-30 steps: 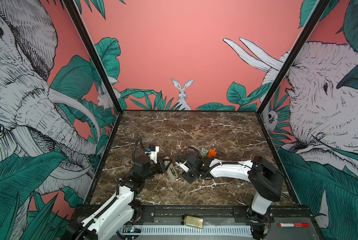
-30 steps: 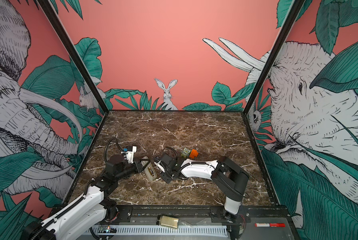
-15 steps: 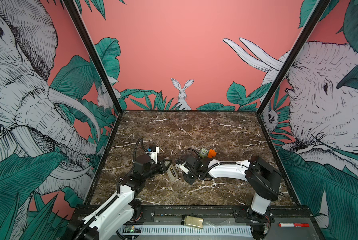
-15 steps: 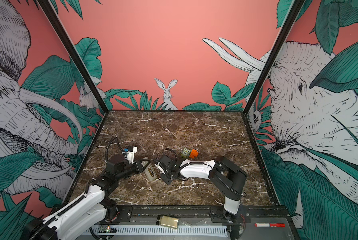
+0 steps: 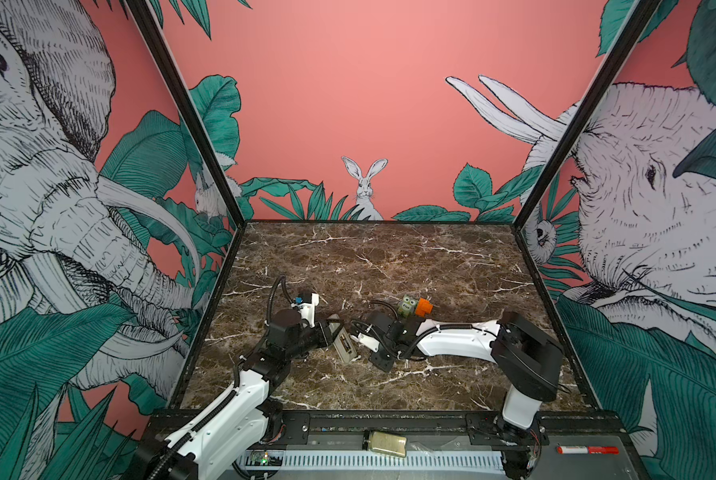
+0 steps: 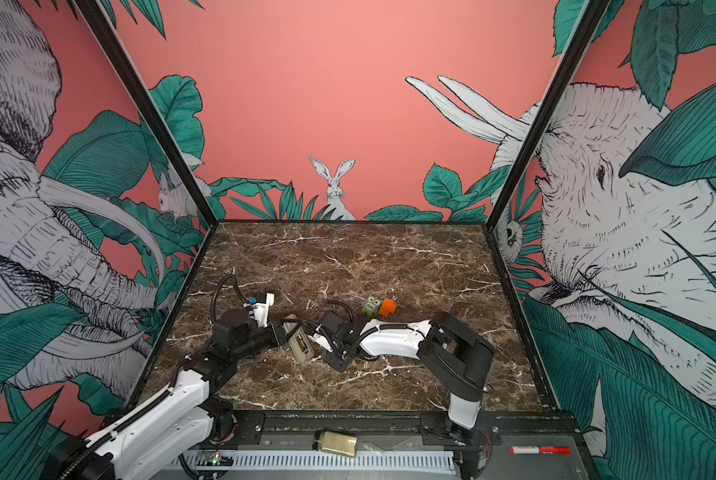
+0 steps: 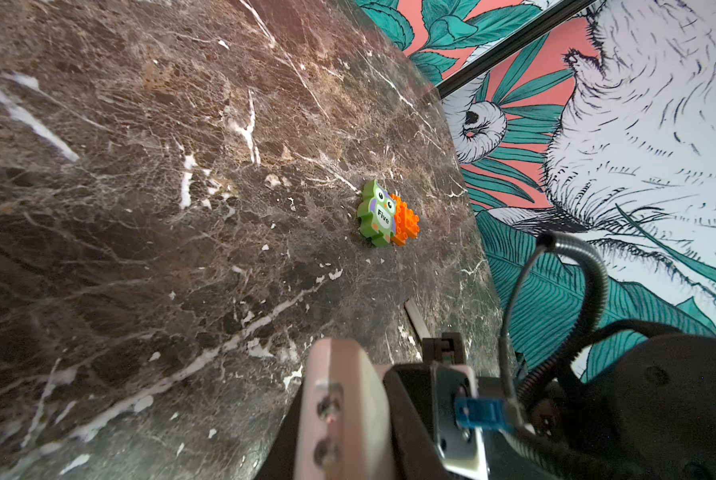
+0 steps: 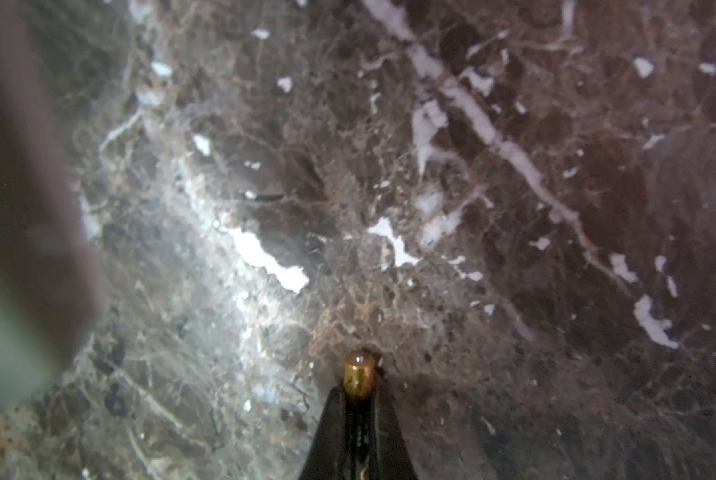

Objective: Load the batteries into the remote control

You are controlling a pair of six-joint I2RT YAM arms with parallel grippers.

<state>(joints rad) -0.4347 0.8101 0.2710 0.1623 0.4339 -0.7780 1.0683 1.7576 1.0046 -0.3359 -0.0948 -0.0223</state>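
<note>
Over the dark marble worktop (image 5: 389, 266), the left end effector (image 5: 332, 331) grips the slim pale remote control (image 5: 345, 347), held tilted. The right end effector (image 8: 359, 395) pinches a small brass-tipped battery (image 8: 359, 370) beside it. Insertion likely comes next: align the battery with the recess.

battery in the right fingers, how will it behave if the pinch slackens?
The battery looks smooth and shiny, with its tip sticking out past the right fingers, so it may slip easily. It looks round and rigid, so on the polished marble table it would likely roll. It is small, so probably light.
</note>
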